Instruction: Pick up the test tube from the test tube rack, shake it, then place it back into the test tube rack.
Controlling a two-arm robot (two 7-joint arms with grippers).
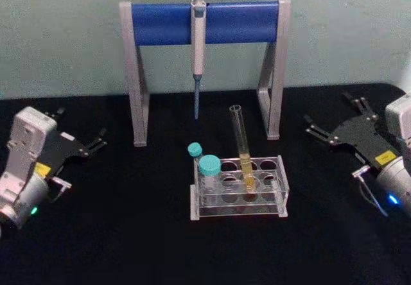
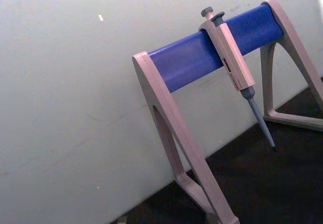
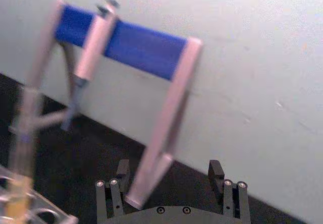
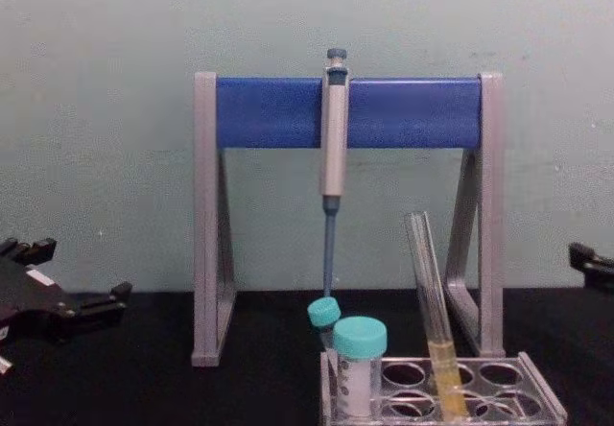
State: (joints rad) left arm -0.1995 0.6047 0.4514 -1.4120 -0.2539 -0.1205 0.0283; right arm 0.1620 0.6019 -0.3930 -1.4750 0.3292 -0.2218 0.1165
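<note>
The test tube [image 1: 243,145], long clear glass with yellow liquid at the bottom, stands slightly tilted in a middle hole of the clear test tube rack [image 1: 280,171] at the table's centre. The chest view shows the same test tube [image 4: 434,335] leaning in the rack [image 4: 539,390]. My left gripper [image 1: 82,126] rests open at the far left, well away from the rack. To the rack's right my right gripper [image 1: 331,115] also stands open and holds nothing. In the right wrist view its fingers [image 3: 122,169] are spread, with the test tube [image 3: 19,178] blurred far off to one side.
Two teal-capped tubes [image 1: 209,167] sit in the rack's left end. Behind it stands a grey-legged stand with a blue crossbar [image 1: 160,23], and a grey-blue pipette [image 1: 198,51] hangs from it. Bare black table lies on both sides of the rack.
</note>
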